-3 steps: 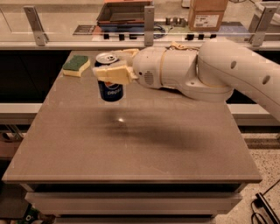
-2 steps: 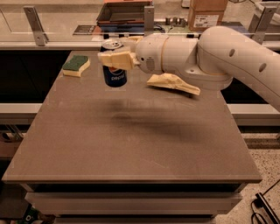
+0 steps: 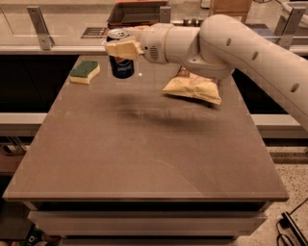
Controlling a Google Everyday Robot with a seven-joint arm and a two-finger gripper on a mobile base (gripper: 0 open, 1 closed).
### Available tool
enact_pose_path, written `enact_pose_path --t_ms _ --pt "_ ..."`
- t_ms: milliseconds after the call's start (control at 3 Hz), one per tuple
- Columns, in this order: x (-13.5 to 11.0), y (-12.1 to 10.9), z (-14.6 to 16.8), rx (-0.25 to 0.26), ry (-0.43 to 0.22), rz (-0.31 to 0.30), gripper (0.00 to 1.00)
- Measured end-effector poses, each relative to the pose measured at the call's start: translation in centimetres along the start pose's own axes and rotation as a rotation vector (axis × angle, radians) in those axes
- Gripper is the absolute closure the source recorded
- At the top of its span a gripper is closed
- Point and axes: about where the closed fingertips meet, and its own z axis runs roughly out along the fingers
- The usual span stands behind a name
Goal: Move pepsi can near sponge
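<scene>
1. The robot's white arm (image 3: 231,43) reaches in from the right across the far half of the brown tabletop (image 3: 144,158). Its pincer (image 3: 121,49) is over the far-left part, clenched around the upper body of the pepsi can (image 3: 121,66).
2. The pepsi can stands upright in that grasp, with its silver top (image 3: 117,33) showing above the cream-coloured finger (image 3: 126,48) and its round logo facing the camera. Its shadow (image 3: 139,103) lies apart from it on the tabletop, nearer the camera, so the can appears to hang clear of the surface.
3. The sponge (image 3: 84,71) lies flat near the tabletop's far-left edge, green side up. It is close to the left of the can but not touching it, with bare tabletop between the two.
4. A crinkled yellow chip bag (image 3: 192,87) lies on the tabletop to the right of the can, partly under the arm's thick joint. It is on the opposite side of the can from the sponge.
5. Behind the tabletop, a dark tray (image 3: 137,13) sits on a pale counter (image 3: 67,21); what it holds cannot be told.
6. A metal bracket (image 3: 39,25) stands at the counter's left, and dark cables (image 3: 289,229) lie on the floor at lower right.
</scene>
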Motion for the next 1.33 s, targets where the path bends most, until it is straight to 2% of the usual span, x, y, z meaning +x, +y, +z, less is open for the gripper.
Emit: enact_pose_path --t_ms 667,1333 --pt "1.4 -2.0 6.0 0.019 -0.008 -0.016 1.0" --pt "3.4 -2.3 10.4 0.063 -0.002 -0.007 1.0"
